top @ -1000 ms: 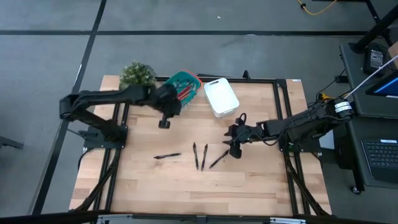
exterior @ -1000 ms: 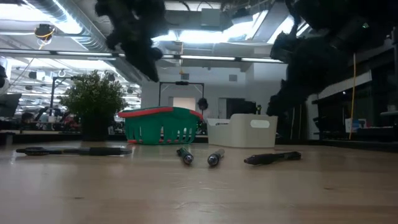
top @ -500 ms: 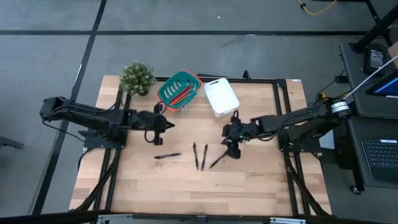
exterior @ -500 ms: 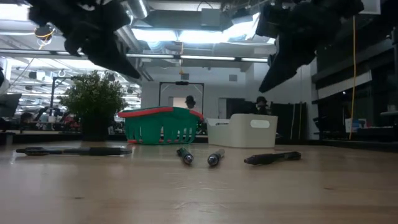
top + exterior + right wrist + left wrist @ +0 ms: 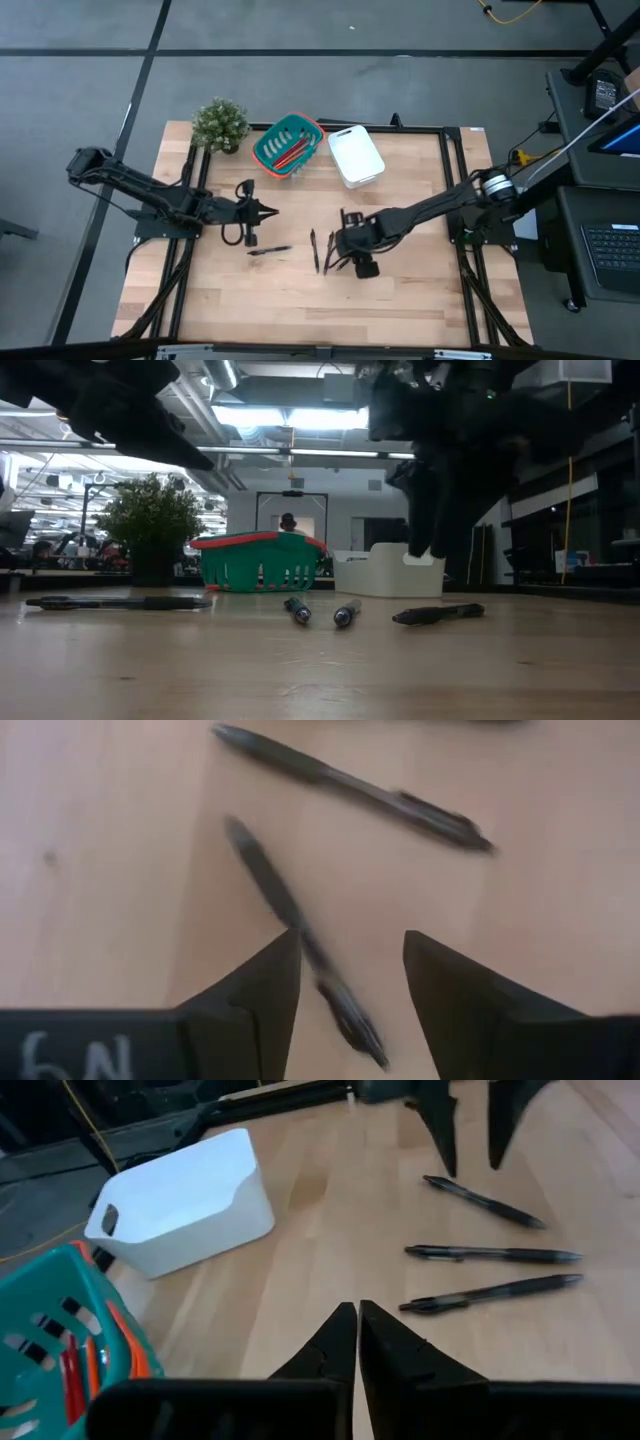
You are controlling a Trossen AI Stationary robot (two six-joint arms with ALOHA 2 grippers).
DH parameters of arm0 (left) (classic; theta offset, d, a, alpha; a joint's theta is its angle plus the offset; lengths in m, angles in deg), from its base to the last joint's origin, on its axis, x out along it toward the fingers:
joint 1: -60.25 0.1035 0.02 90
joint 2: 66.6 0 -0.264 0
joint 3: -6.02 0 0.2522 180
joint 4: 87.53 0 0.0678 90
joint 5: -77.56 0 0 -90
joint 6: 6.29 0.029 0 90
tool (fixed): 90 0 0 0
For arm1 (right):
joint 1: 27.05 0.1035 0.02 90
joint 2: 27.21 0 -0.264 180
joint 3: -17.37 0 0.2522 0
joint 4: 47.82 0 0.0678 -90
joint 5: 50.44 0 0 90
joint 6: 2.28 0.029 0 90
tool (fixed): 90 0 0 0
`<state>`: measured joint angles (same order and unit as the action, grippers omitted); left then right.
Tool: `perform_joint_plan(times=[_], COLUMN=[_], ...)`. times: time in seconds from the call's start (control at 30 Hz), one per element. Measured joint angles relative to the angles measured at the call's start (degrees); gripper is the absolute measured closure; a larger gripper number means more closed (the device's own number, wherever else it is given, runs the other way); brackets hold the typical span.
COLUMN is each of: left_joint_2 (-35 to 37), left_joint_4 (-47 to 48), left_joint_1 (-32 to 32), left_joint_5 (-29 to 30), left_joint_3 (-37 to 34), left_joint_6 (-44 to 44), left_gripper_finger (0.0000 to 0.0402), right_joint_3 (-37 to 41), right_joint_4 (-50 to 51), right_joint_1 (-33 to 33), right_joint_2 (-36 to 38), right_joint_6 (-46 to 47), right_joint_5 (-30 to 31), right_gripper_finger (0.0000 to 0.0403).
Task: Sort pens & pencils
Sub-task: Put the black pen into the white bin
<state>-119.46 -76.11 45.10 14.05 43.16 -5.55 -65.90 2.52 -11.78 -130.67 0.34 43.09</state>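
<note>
while the right gripper (image 5: 345,252) hangs low over the middle of the table (image 5: 400,300) with its two fingers about half open, the left gripper (image 5: 268,209) sits further left and slightly farther back, above bare wood, its fingers pressed together with only a hairline between them and nothing held.

the right wrist view shows the right arm's spread fingers (image 5: 250,990) straddling one black pen (image 5: 300,945); whether either finger touches it cannot be told. a second pen (image 5: 350,785) lies just beyond it.

four pens (image 5: 320,250) lie loose on the table. three sit close together in the middle, under and just left of the right gripper: two roughly parallel, running near to far, and a third angled beside them on the right. the fourth pen (image 5: 270,250) lies apart to the left, running left to right, near the left gripper but not under it. in the low view it lies at far left (image 5: 118,601), while two of the other three (image 5: 347,612) point more or less toward the camera and the third, at right, lies nearly crosswise.

the pencils (image 5: 290,152), red and orange, lie inside the teal basket (image 5: 268,146) at the far side of the table. a white bin (image 5: 355,155) stands just right of the basket; its contents cannot be made out. a small potted plant (image 5: 220,123) stands at the far left corner, left of the basket.

a person (image 5: 288,523) shows in the room beyond the table.
</note>
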Motion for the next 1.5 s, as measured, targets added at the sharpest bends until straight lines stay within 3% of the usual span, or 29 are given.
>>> perform_joint_plan(times=[0.23,0.8,0.97,1.13,1.5], left_joint_2=[0.0,0.0,0.0,0.0,0.0], left_joint_4=[0.4,-0.3,-0.4,-0.3,1.1], left_joint_1=[-2.4,-5.8,-5.8,-5.8,-5.8], left_joint_5=[5.8,6.1,6.0,5.9,5.8], left_joint_3=[0.0,0.0,0.0,0.0,0.0], left_joint_6=[-0.4,-0.6,-0.7,-0.7,-0.4], left_gripper_finger=[0.04,0.0399,0.039,0.0388,0.0388], right_joint_3=[-5.4,-3.7,-3.7,-3.6,-6.2], right_joint_4=[3.6,4.7,4.0,3.9,6.5], right_joint_1=[1.1,2.5,2.2,0.4,-2.1], right_joint_2=[-7.3,-11.9,-12.5,-12.5,-12.9], right_joint_6=[-0.4,1.4,3.6,8.1,2.2], right_joint_5=[-2.6,-4.3,-3.8,-4.6,-7.2], right_gripper_finger=[0.0223,0.0225,0.0265,0.0369,0.0374])
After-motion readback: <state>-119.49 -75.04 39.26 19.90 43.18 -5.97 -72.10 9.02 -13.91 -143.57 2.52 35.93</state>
